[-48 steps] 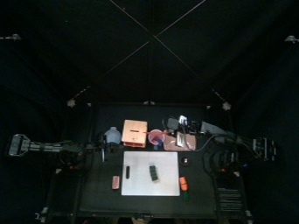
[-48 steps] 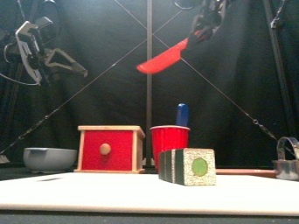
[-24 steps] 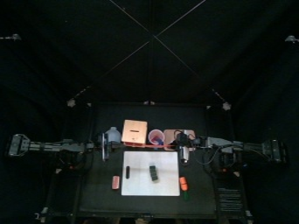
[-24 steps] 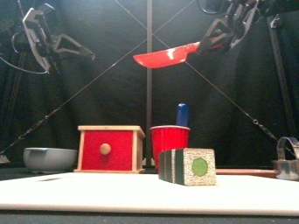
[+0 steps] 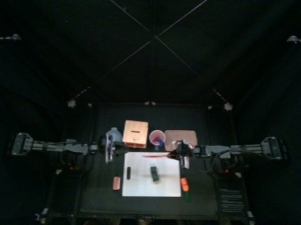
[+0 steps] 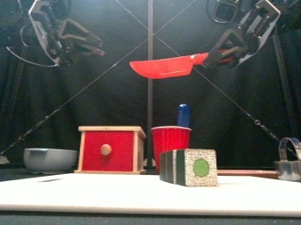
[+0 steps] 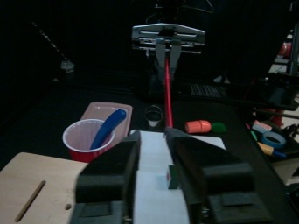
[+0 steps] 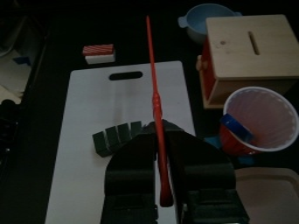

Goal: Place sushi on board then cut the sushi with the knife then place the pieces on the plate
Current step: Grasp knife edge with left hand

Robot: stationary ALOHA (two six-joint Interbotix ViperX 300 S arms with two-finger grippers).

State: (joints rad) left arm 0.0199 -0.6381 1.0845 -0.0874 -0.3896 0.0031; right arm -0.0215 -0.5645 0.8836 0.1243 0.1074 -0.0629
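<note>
At the far left of the surface sits the blue-grey bowl. The left claw hovers high on that side, its jaws spread apart and empty. A small reddish toy food lies just left of the white cutting board, near the front.

The pale wooden box with its red drawer front stands behind the board, to the right of the bowl. The red cup stands beside the box with the blue toy knife upright in it.

The toy sushi roll lies on the board, about mid-board and in slices lined up side by side, with its green end facing the front.

High above it hangs the red toy knife, held roughly level with the blade pointing left. The right claw is clamped on its handle.

An orange toy food lies at the board's near right edge. The pink tray lies behind the board, right of the cup, with none of the sushi on it. At the far right stands the metal cutter, only partly in view.
</note>
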